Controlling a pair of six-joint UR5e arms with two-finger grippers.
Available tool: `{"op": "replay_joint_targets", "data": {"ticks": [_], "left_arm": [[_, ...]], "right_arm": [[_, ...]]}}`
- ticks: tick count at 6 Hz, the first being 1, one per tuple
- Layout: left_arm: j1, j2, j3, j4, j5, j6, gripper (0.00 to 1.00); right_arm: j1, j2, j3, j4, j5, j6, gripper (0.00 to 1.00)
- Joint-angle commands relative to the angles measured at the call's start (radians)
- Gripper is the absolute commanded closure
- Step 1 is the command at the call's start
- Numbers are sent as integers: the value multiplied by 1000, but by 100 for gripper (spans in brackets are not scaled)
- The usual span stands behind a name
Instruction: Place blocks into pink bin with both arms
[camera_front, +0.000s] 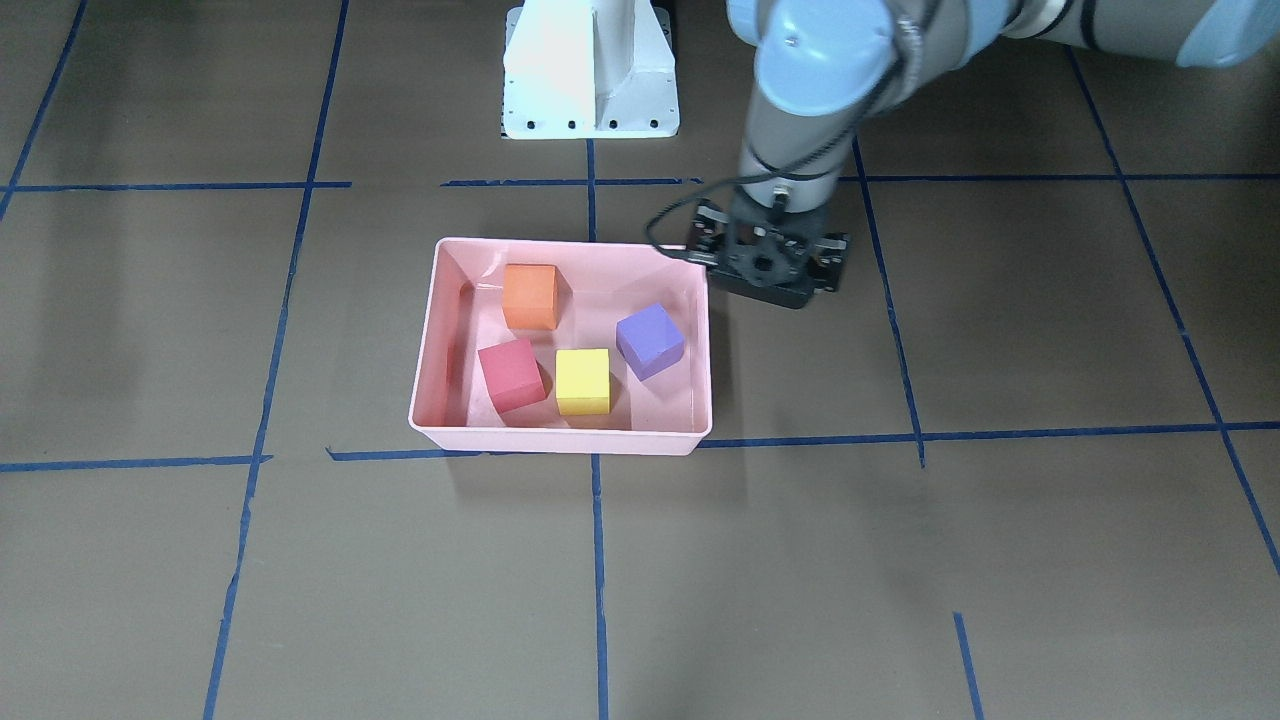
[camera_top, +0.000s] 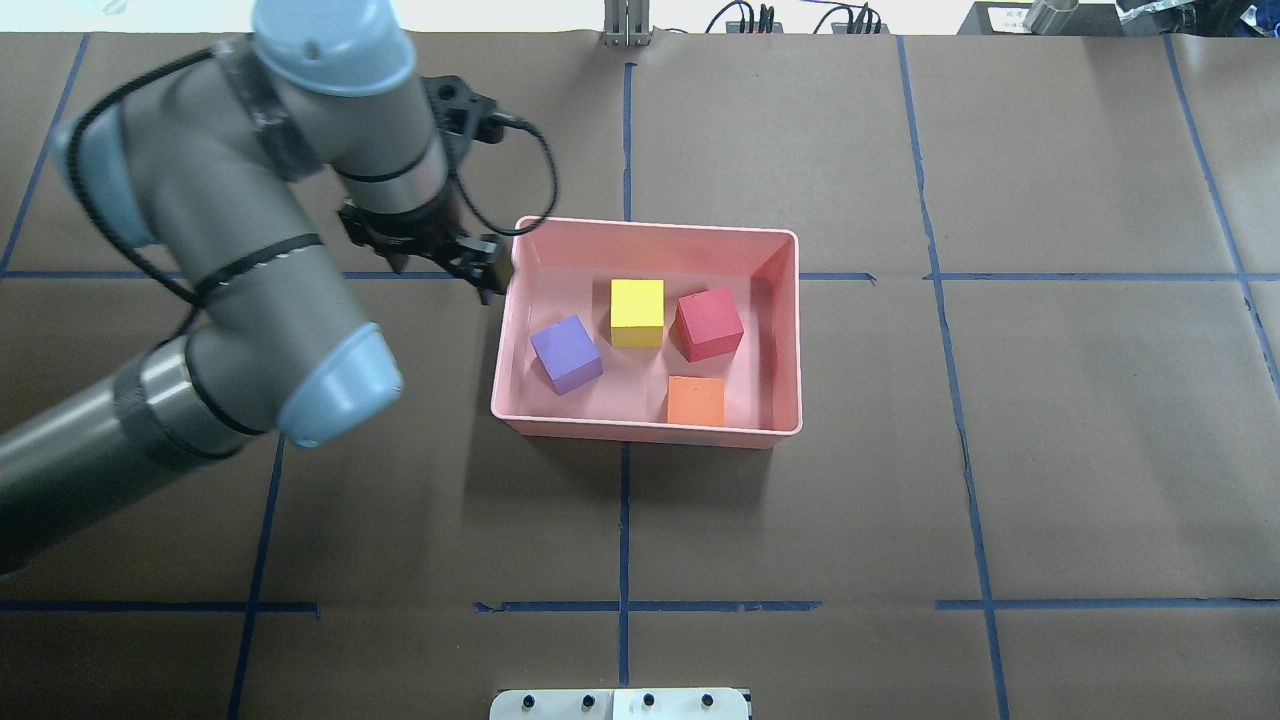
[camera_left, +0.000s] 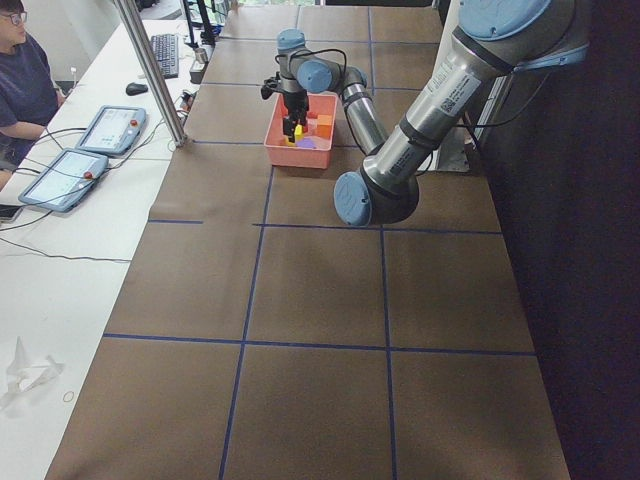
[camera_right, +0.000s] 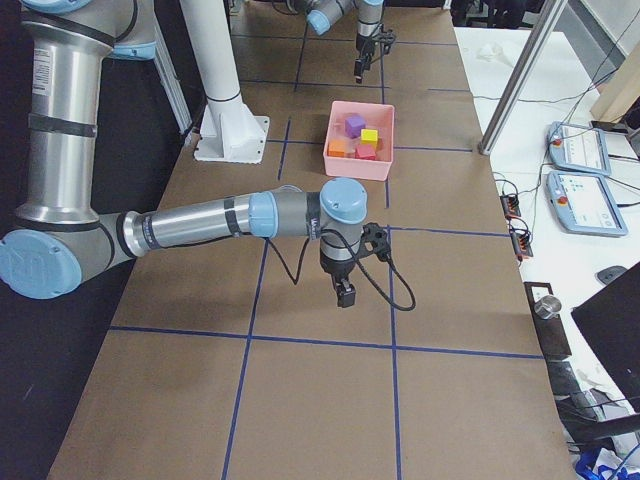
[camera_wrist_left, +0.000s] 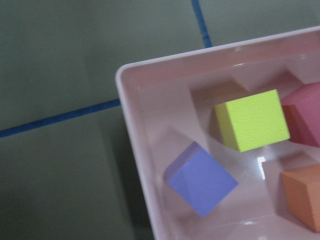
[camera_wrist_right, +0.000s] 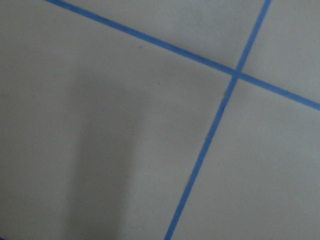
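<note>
Where matte cubes (camera_top: 637, 312) rest, glossy rectangular pink bin (camera_top: 650, 225), rounded rim

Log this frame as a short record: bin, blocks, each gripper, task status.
pink bin: on the table, near its middle
blocks in bin: red block, yellow block, purple block, orange block; none stacked
blocks outside bin: none seen
left gripper: just outside the bin's corner on the purple block's side, carrying no block; open
right gripper: over the table, well away from the bin, carrying no block; open or shut cannot be told
task status: appears complete
</note>
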Motion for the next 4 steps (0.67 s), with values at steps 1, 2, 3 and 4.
{"op": "replay_joint_targets", "data": {"ticks": [1,2,3,4], "left_arm": [[-196,170,-35,0,-75,282,0],[-327,295,-55,-4,-126,431,0],[-420,412,-55,-7,-126,525,0],[-557,474,-38,-6,-130,685,0]], "right_arm": [[71,-90,-3,-1,-4,15,0],[71,-87,0,-1,-2,72,1],[71,-75,1,0,-4,126,1],[70,-58,0,0,-4,128,0]]}}
